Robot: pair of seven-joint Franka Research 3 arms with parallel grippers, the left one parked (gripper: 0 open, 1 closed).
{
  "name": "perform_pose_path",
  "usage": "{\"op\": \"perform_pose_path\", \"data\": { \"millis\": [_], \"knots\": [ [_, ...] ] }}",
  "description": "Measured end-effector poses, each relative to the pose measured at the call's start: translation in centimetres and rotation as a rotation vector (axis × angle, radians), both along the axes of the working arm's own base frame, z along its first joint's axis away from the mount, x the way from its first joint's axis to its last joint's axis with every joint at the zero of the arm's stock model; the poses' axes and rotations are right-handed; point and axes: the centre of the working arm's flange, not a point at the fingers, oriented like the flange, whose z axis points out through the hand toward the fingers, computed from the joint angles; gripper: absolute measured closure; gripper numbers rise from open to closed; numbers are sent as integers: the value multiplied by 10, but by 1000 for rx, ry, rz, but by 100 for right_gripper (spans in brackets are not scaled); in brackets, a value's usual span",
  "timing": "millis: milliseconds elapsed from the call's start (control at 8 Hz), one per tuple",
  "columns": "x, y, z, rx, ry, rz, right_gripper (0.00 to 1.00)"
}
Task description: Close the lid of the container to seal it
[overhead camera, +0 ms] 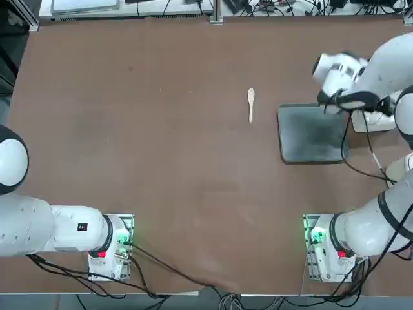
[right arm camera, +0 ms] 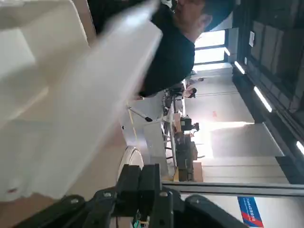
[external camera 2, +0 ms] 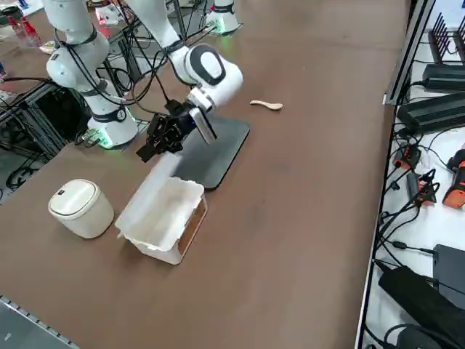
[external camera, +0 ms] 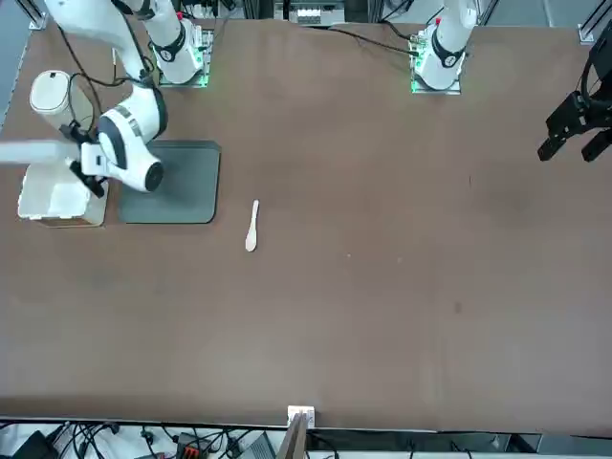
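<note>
The container (external camera 2: 161, 218), a small white plastic box, stands open on the table beside the grey tray; it also shows in the front view (external camera: 55, 199) and, partly hidden by the arm, from overhead (overhead camera: 381, 121). Its hinged lid (external camera 2: 166, 169) is raised partway, a white flap (external camera: 29, 151) that fills much of the wrist view (right arm camera: 95, 95). My right gripper (external camera 2: 156, 142) hangs right at the lid's raised edge, over the container's edge. The black fingers (right arm camera: 142, 180) are shut together with nothing between them, and the lid lies just beyond their tips.
A dark grey square tray (overhead camera: 313, 134) lies next to the container toward the table's middle. A pale spoon (overhead camera: 251, 103) rests beyond it. A round cream canister (external camera 2: 80, 207) stands beside the container near the table edge. A person in dark clothes (right arm camera: 175, 52) stands in the background.
</note>
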Motion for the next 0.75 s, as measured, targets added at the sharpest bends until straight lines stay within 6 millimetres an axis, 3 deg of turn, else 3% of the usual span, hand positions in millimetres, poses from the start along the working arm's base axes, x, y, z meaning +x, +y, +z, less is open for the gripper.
{"op": "perform_pose_path", "data": {
  "millis": [375,625,750],
  "knots": [
    [50,-51,98,309,45,9,98],
    [48,-99,156,625,-11,112,98],
    [40,-125,172,749,-48,155,98]
  ]
}}
